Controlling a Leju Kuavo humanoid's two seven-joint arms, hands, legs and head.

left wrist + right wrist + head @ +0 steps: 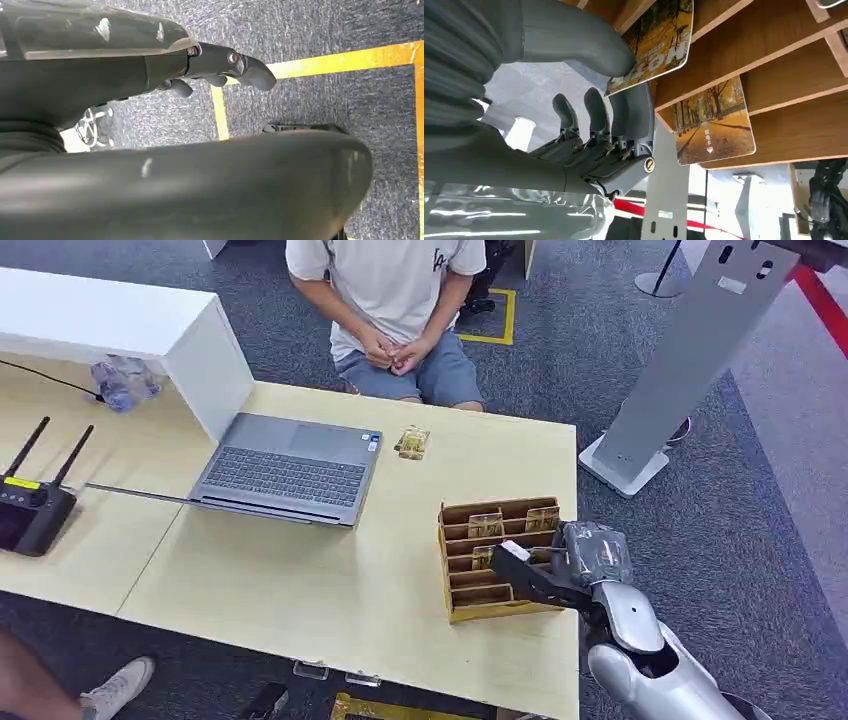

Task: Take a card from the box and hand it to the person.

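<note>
Right hand (pixel 589 125) pinches a card (pixel 659 40) between thumb and fingers at a slot of the wooden box (pixel 495 560), which stands near the table (pixel 300 580) edge. Another card (pixel 714 125) sits in the next slot. Left hand (pixel 220 65) hangs over carpet, fingers extended, holding nothing. Across the table sits a person (pixel 400 310), beyond a laptop (pixel 290 470).
</note>
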